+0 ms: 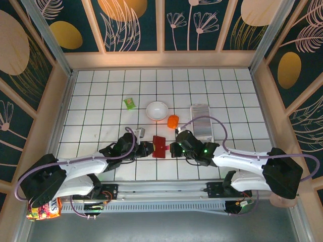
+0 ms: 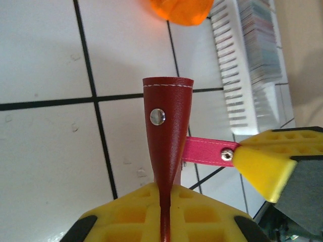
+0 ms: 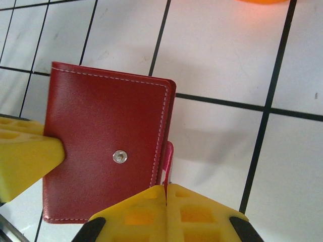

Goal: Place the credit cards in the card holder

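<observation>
1. Arms are sharing one job. The left arm (image 1: 83, 165) and right arm (image 1: 242, 160) are both reaching inward, probably because a folded wallet needs one side anchored while the other is pulled. Both are lying low and stretched out, with their wrists facing each other at mid-table.
2. The credit cards (image 1: 202, 126) are sitting as a ribbed row in the clear tray (image 2: 228, 70), just behind the right wrist, so they are near at hand for loading.
3. The card holder (image 1: 159, 146) is being held folded between the two grippers, near the tray. The left gripper (image 2: 164, 217) is clamping one edge between its yellow pads and acting as the anchor. I cannot tell whether the holder is touching the tiles.
4. The snap strap (image 3: 168, 159) is sticking out sideways, and the right gripper (image 3: 165, 201) is pinching its tip with the jaws fully closed, seemingly to draw the cover open.
5. The steel stud (image 2: 157, 116) is showing bare on the cover, apart from the strap's end, so the clasp is reading as undone.
</observation>
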